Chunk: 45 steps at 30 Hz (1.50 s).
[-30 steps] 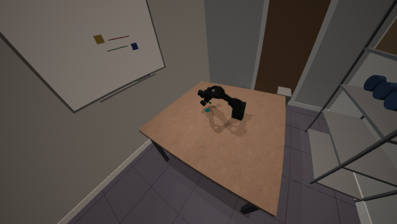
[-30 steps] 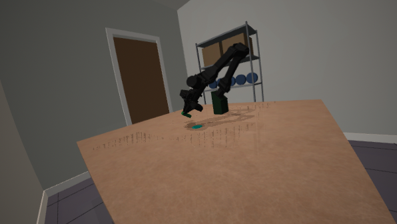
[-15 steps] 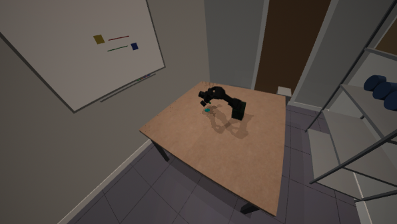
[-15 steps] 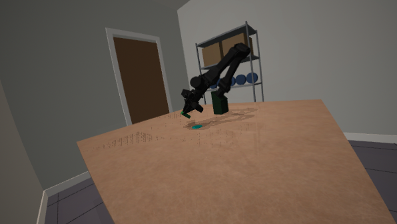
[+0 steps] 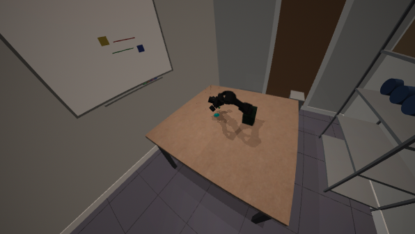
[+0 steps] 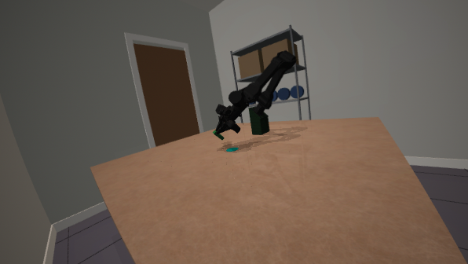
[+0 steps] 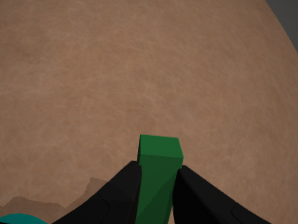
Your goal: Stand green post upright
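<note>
The green post is held in the air above the table, tilted between lying and upright in the exterior view. In the top view only a small bit of it shows. My gripper is shut on the post, a finger on each side, and points obliquely down. The cyan circle lies flat on the table, below the gripper and off to one side. In the wrist view it is cut off at the bottom left corner. The post's lower part in the wrist view is visible between the fingers.
The wooden table carries the arm's dark base. The arm's shadow falls around the circle. A table edge shows at the wrist view's top right. A shelf rack and a whiteboard stand beyond the table.
</note>
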Each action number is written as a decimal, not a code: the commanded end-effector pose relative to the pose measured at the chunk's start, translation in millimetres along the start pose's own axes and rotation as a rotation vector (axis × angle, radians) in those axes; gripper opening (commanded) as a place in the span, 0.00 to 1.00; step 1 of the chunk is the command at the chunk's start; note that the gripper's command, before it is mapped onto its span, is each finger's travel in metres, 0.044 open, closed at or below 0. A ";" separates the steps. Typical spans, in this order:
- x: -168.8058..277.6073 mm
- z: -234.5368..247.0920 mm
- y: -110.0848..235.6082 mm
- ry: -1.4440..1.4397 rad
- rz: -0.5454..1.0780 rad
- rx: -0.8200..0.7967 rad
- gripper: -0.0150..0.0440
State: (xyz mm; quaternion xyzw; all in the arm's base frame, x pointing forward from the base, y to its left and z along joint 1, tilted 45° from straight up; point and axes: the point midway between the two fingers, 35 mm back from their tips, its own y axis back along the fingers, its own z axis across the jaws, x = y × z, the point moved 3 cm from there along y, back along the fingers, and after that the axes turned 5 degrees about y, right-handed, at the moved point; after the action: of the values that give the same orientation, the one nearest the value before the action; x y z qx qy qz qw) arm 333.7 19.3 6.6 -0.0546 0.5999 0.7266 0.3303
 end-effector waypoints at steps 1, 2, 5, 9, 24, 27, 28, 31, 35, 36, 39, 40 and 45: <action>0.4 1.4 2.4 -0.011 -0.037 0.001 0.29; 0.5 1.6 2.7 -0.013 -0.043 0.002 0.29; 0.8 2.1 3.6 -0.018 -0.064 0.002 0.29; 1.3 2.8 5.0 -0.025 -0.090 0.002 0.29; 3.1 5.2 11.6 -0.058 -0.191 -0.003 0.29; 3.5 5.7 13.2 -0.066 -0.211 -0.005 0.29; 3.7 5.8 13.7 -0.068 -0.218 -0.006 0.29; 4.1 6.2 15.4 -0.076 -0.238 -0.008 0.29; 4.6 6.7 17.8 -0.087 -0.265 -0.012 0.29; 4.8 6.8 18.5 -0.090 -0.271 -0.013 0.29; 5.2 7.2 20.4 -0.098 -0.291 -0.017 0.29; 5.4 7.3 21.1 -0.101 -0.298 -0.018 0.29; 6.2 7.8 24.6 -0.117 -0.331 -0.025 0.29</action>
State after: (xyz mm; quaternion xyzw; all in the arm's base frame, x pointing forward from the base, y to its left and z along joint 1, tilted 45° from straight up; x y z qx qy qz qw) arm 320.2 26.8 23.0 -0.1104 0.5614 0.6759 0.4646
